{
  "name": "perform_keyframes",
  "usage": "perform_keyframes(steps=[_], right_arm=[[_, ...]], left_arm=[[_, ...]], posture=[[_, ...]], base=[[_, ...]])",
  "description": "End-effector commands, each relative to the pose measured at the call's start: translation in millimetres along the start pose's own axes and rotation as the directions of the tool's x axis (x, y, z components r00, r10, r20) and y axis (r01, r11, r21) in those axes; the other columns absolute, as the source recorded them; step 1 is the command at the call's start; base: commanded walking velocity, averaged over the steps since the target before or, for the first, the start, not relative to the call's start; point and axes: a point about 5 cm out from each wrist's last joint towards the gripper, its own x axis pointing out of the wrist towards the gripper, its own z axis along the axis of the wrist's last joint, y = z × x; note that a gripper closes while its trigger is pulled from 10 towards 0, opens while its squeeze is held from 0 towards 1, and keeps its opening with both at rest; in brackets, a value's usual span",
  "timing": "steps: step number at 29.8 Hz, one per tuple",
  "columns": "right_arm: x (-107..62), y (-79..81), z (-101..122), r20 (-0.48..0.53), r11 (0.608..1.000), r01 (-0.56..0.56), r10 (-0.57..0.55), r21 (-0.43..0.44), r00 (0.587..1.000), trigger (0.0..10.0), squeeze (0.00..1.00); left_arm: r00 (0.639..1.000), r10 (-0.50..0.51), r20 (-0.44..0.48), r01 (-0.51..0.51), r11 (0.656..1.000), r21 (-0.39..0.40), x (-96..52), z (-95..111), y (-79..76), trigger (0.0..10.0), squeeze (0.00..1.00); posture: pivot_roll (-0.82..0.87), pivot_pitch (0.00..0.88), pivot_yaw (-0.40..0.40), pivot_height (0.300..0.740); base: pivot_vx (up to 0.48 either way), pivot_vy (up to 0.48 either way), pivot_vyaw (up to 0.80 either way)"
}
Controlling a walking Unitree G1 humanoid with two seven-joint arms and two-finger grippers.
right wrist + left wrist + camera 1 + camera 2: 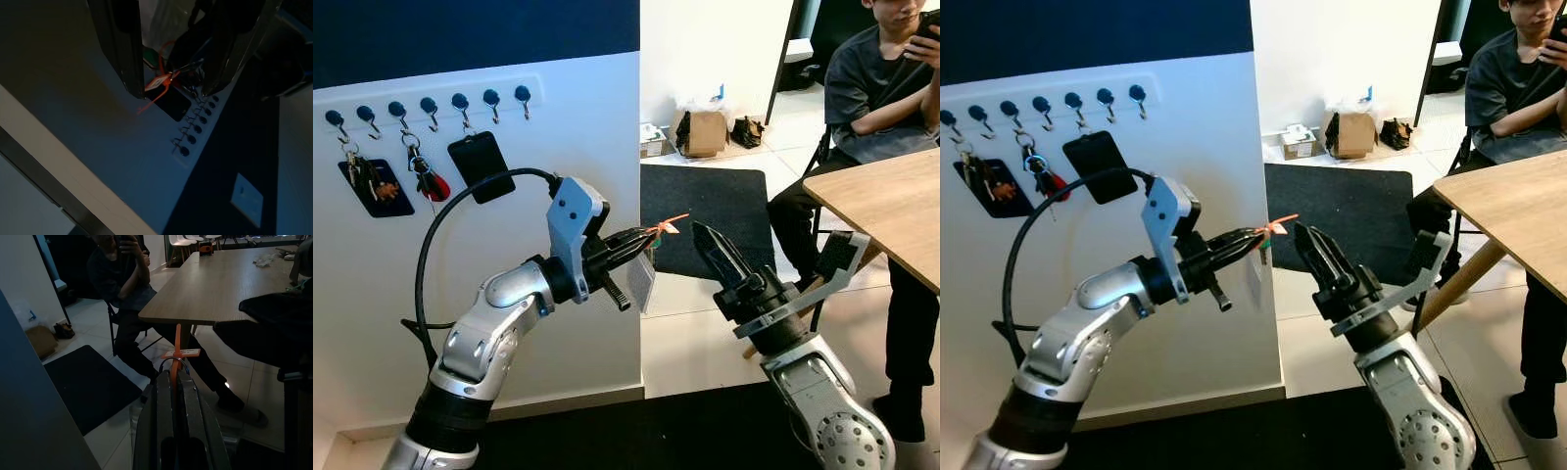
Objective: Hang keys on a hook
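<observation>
The keys (649, 238) are not yet hung: the left gripper (641, 241) pinches them by their ring and orange tag, in the air past the wall's edge, well away from the row of hooks (431, 111). Several hooks at the right are free. The left arm is bent and points rightward. The right gripper (715, 252) waits just beside, fingers parted, holding nothing.

A white wall panel (509, 284) carries a row of dark-knobbed hooks (429, 106) near its top edge. Below the leftmost hooks hang a bunch of keys on a dark blue tag (374, 188), a ring with a red fob (426, 179) and a black card holder (481, 166). Right of the panel, a black mat (715, 217) lies on the tiled floor (695, 343), and a cardboard box (704, 133) stands beyond the mat.
</observation>
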Motion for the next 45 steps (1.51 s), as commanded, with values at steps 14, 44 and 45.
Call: perform_keyframes(steps=[14, 44, 45], right_arm=[[15.9, -3.9, -16, -0.008, 0.997, 0.000, 0.000, 0.080, 1.000, 10.0, 0.00], [28.6, -0.9, -34, -0.069, 0.991, -0.052, 0.061, 0.123, 0.996, 1.9, 0.00], [28.8, -1.1, -34, -0.067, 0.991, -0.050, 0.059, 0.122, 0.996, 0.0, 0.00]], left_arm=[[0.999, -0.040, 0.032, 0.040, 0.999, -0.005, 2.9, 6, -8.8, 10.0, 0.00], [0.998, -0.047, 0.043, 0.047, 0.999, -0.006, 4.7, 9, -10.5, 10.0, 0.00], [0.998, -0.046, 0.041, 0.047, 0.999, -0.006, 4.7, 9, -10.6, 10.0, 0.00]], posture=[[0.02, 0.173, 0.090, 0.740], [0.02, 0.175, 0.090, 0.740], [0.02, 0.175, 0.090, 0.740]], base=[[0.000, 0.000, 0.00], [0.000, 0.000, 0.00], [0.000, 0.000, 0.00]])
